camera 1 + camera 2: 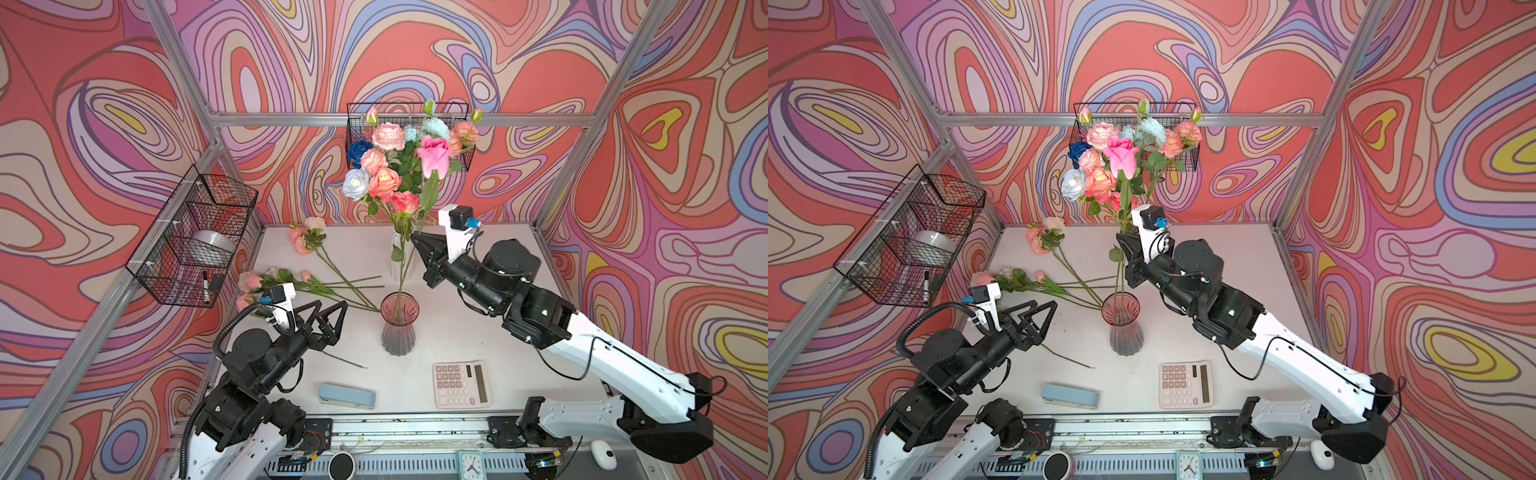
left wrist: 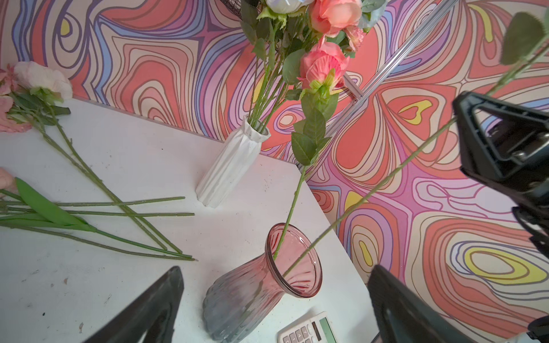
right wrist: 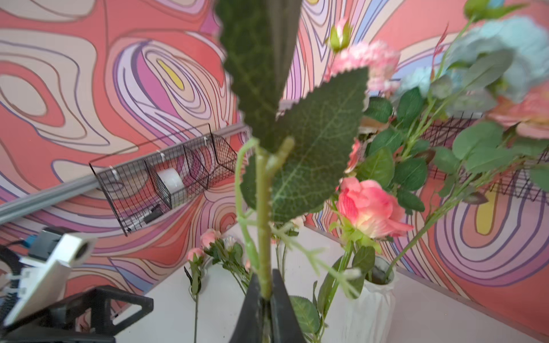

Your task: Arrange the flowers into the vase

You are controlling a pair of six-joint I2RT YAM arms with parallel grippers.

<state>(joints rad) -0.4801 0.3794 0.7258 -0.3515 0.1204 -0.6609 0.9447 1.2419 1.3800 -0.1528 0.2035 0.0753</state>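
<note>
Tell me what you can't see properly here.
- Right wrist view: rose in the right tool, head hidden by its own leaves and the top edge.
- Left wrist view: calculator, cut off by the bottom edge.
- Both top views: clock, cut by the bottom edge.
- A top view: white vase, partly behind the rose's stem.

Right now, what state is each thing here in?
left gripper: open, empty.
right gripper: shut on the pink rose's stem.
pink rose: held up, stem end inside the pink vase.
pink vase: upright, two stems inside.
white vase: upright, holding a bunch.
loose flowers: lying flat on the table.
</note>
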